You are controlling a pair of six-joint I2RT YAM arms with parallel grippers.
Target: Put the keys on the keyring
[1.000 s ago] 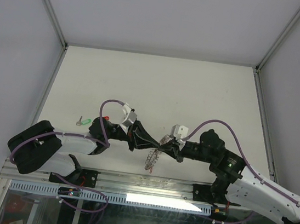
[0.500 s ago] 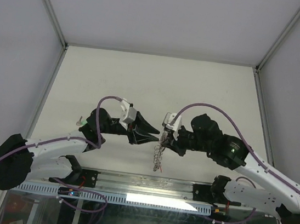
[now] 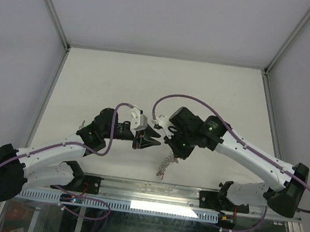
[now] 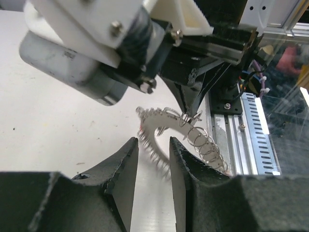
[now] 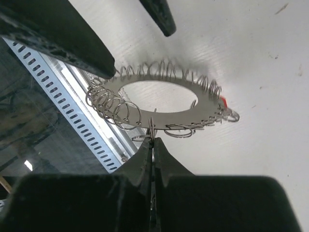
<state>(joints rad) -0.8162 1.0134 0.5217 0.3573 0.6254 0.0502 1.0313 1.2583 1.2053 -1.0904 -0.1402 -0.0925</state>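
The keyring [image 5: 193, 105] is a flat grey ring with a fringe of small wire rings. It hangs in the air from my right gripper [image 5: 152, 137], which is shut on one small ring at its rim. A red key head [image 5: 223, 102] shows at its far edge. In the top view the keyring [image 3: 165, 163] dangles below the right gripper [image 3: 172, 147], above the table's near edge. My left gripper [image 4: 153, 145] is open, and the blurred rim of the keyring [image 4: 155, 130] lies just past its fingertips. A small green-headed key [image 3: 83, 123] lies on the table beside the left arm.
The slotted metal rail [image 3: 150, 192] runs along the table's near edge, right below the hanging ring. The right arm's body [image 4: 87, 53] fills the upper left wrist view. Purple cables [image 3: 185, 100] loop over both arms. White walls enclose the table.
The right arm has moved down a little and turned its wrist, still carrying the keyring. The left gripper has pulled back from it, and the ring now hangs a little lower.
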